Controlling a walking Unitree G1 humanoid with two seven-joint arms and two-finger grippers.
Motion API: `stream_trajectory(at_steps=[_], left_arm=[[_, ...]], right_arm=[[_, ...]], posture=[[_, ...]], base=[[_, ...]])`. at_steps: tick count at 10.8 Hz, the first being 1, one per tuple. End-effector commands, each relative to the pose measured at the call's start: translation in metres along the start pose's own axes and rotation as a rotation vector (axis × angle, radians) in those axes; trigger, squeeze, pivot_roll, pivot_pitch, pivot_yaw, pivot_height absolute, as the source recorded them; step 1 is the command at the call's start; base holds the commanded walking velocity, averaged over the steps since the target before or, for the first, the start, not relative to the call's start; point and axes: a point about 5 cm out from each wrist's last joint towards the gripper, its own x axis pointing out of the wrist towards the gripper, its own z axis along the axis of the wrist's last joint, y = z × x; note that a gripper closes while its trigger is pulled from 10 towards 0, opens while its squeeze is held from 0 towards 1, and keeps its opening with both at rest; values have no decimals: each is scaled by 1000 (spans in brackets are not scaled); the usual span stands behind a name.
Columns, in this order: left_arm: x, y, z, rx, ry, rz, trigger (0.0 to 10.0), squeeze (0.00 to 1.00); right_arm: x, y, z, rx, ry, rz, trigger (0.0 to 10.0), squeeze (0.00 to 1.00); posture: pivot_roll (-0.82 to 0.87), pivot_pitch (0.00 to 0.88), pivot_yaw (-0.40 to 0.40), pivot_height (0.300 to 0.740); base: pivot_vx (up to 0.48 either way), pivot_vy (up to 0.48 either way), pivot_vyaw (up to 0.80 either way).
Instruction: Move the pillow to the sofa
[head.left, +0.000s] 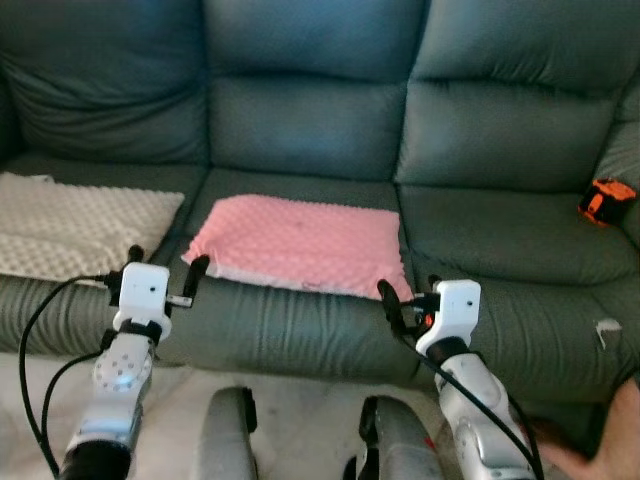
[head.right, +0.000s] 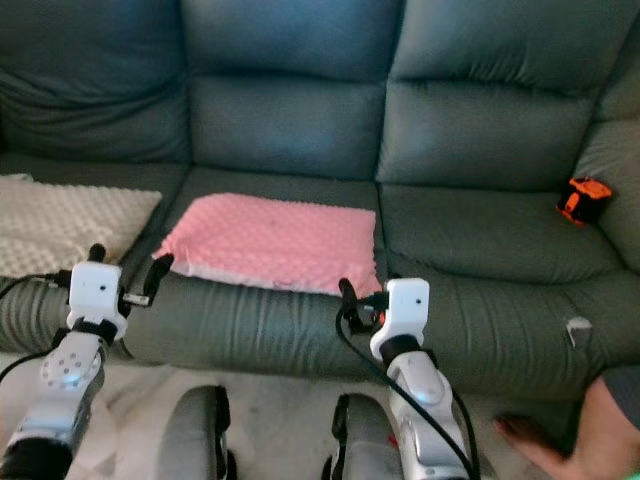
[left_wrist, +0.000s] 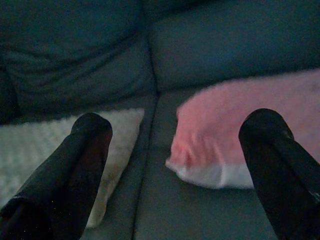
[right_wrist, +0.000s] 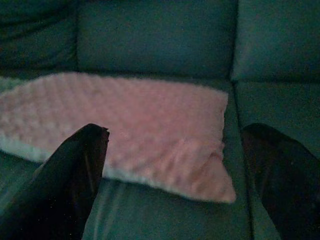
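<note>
head views are showing the flat pink dimpled fleece pillow (head.left: 300, 245) lying on the middle seat of the dark teal leather sofa (head.left: 480, 130), so the move is looking done, with the left gripper (head.left: 165, 265) and right gripper (head.left: 410, 295) hovering just before its front edge. wrist views are showing both pairs of black fingers spread wide and holding nothing, the pillow lying apart beyond them beside a cream dimpled fleece pillow (left_wrist: 45, 145).

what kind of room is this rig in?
Most likely a home living room: a dark teal sofa fills the view, with a pink pillow and a cream pillow lying on its seat, and an orange tape measure at its right end.
</note>
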Motion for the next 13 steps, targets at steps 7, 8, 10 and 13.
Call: stream_trajectory(at_steps=[7,8,10,13], left_arm=[[-13,-51,6,-97,29,-85,10000,0],[-10,-54,8,-102,35,-88,10000,0],[-8,-57,11,-108,30,-90,10000,0],[-6,-62,10,-116,45,-101,10000,0]], right_arm=[[16,-7,27,-8,-83,-15,10000,0],[17,-5,27,-9,-80,-2,10000,0],[17,-5,26,-10,-77,1,10000,0],[16,-7,23,-13,-67,-10,10000,0]], posture=[[-2,0,-12,668],[-2,0,-13,682],[-6,0,-13,706],[-20,0,-5,740]], base=[[0,0,-59],[0,0,0],[0,0,0],[0,0,0]])
